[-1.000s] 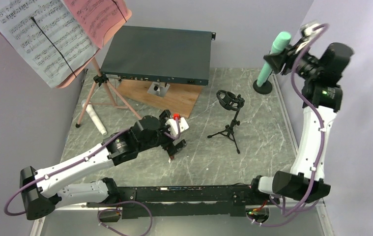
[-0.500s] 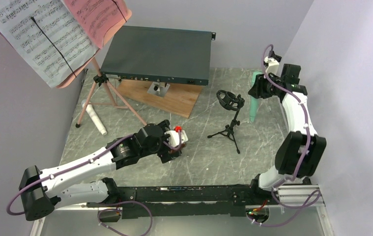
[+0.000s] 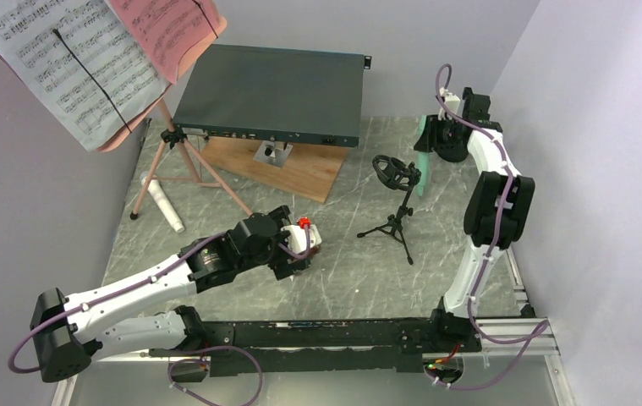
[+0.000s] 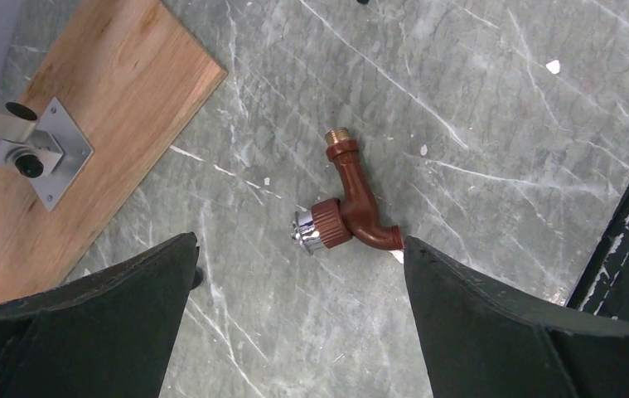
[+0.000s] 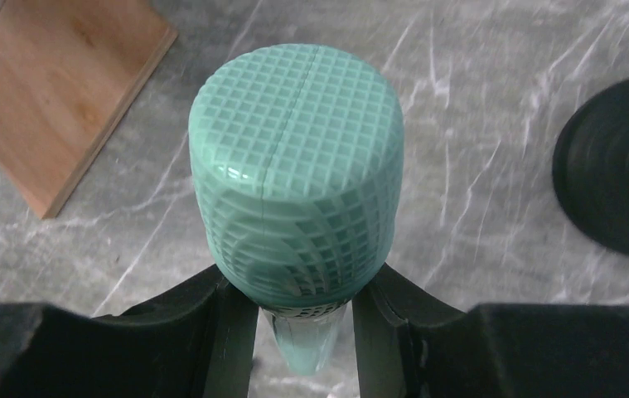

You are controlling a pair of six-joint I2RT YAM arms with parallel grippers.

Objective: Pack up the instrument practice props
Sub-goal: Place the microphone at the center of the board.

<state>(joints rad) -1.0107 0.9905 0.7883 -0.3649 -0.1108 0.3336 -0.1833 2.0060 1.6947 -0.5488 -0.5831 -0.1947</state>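
Grey box: big dark grey flat metal box (image 3: 275, 89), at the table's rear.
Music stand: pink perforated music desk (image 3: 121, 137) on pink tripod legs (image 3: 183, 165), far left, bearing white and red sheet-music pages (image 3: 63, 63).
Mic mount: black mic mount (image 3: 395, 173), mid-table.
Mint microphone (image 5: 294, 166): clamped in right gripper (image 5: 302, 332), near the mount.
White microphone (image 3: 163, 203): lying by the tripod legs.
Left gripper (image 4: 298, 243): spread wide, empty, above small brown tap-shaped fitting (image 4: 360, 207).

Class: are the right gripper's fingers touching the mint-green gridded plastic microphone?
Touching. Right wrist view: the right gripper has both fingers pressed against the mint-green gridded microphone below its head.
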